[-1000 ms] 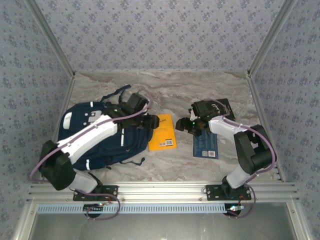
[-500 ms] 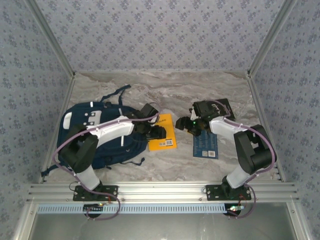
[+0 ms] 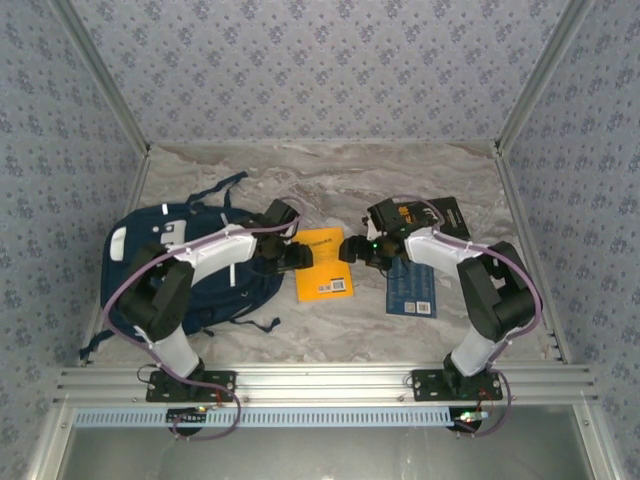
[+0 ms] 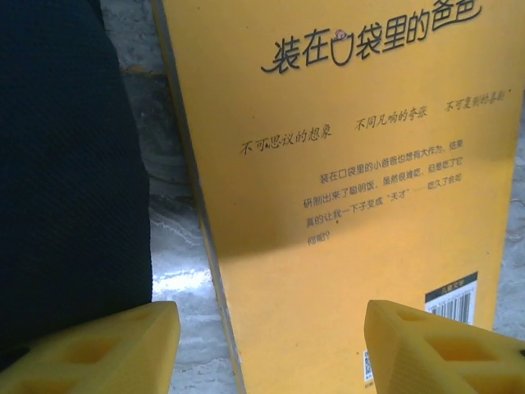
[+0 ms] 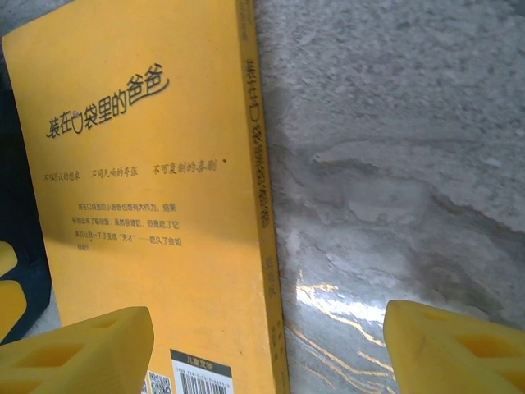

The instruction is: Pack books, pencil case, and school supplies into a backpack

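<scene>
The navy backpack (image 3: 150, 270) lies at the left of the table, and its dark fabric (image 4: 66, 164) fills the left side of the left wrist view. Just right of it, an orange book (image 3: 322, 265) lies flat, back cover up. My left gripper (image 3: 298, 258) is open and low over the book's left edge (image 4: 344, 205), one finger (image 4: 98, 349) over the marble and the other over the cover. My right gripper (image 3: 352, 250) is open and straddles the book's spine (image 5: 262, 205). The pencil case and school supplies are out of view.
A dark blue book (image 3: 412, 288) lies flat right of the orange one, under the right arm. A black book (image 3: 445, 213) lies behind it. Bare marble (image 5: 394, 164) runs between the books. Wallpapered walls close in the back and sides.
My left gripper came down at the orange book's left edge. The right gripper moved left to the book's spine. The backpack settled leftward.
</scene>
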`<state>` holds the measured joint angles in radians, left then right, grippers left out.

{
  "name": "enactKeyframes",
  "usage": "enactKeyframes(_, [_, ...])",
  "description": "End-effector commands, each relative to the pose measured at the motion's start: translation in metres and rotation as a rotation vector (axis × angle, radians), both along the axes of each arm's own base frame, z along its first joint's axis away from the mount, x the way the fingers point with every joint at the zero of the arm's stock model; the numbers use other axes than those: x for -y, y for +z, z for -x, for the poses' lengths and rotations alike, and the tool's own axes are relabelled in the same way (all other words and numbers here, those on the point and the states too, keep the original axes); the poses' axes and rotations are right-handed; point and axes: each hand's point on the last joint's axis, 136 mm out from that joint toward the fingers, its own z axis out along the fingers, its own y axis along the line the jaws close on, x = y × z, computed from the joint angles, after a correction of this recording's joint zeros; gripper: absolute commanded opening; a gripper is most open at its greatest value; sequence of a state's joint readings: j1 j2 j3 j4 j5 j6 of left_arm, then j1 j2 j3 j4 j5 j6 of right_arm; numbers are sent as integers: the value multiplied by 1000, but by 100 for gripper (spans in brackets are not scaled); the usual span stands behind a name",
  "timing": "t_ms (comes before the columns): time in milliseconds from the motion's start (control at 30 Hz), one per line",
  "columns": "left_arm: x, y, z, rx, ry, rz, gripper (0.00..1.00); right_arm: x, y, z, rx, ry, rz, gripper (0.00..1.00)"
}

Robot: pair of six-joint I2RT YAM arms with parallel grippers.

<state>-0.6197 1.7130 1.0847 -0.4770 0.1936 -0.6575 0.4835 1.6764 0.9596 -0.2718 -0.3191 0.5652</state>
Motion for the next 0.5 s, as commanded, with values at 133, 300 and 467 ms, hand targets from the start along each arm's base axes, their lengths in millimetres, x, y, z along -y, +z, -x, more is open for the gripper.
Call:
enactKeyframes(133, [6,-24,-2,-51,-14,-62,62,-7,-12,-3,-46,31,37,79])
enactKeyframes(300, [10,-37,0,-79,-18,-87,62,-23,-13,-7,-65,60,-48,77])
enactKeyframes(467, [9,-47,4,-94,-19,-98,58,-45,-8,-7,-85,71,-190,73])
